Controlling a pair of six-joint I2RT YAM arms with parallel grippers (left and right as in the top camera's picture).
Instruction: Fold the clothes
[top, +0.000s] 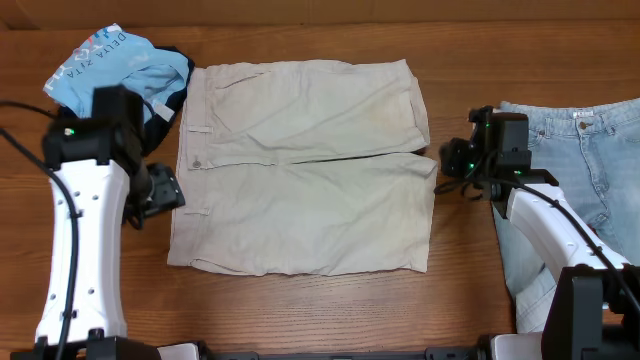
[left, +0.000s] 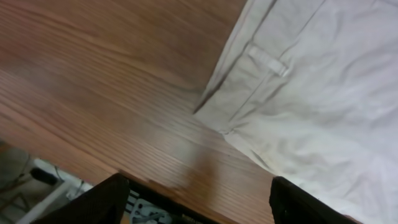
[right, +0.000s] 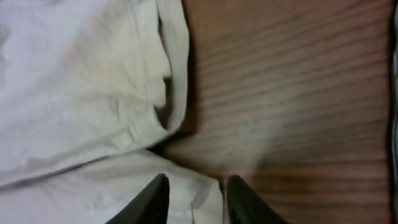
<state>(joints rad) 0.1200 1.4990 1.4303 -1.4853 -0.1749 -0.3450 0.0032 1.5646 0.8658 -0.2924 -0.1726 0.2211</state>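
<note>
One brown wooden surface (top: 300, 310) carries everything, and the beige cotton shorts (top: 300, 170) lie flat at its middle — waistband toward the left jaws, both leg hems toward the right jaws. Pale blue denim jeans (top: 590, 170) sit just beyond the shorts' hems. A sky-blue printed tee (top: 100, 60) and a dark garment (top: 172, 95) beneath it are bunched off the shorts' far waistband corner.

The left jaws are spread wide over bare wood just outside the waistband (left: 249, 81), holding nothing. The right jaws stand slightly parted above the hem corner (right: 199, 193) of one leg, not yet clenched on it.

The step looks like taking both ends for a leg-over-leg fold. To do it well, each side should pinch both cloth layers close to the edge, at matching points along the shorts — then lift together so the fabric stays taut and the hems land square.
</note>
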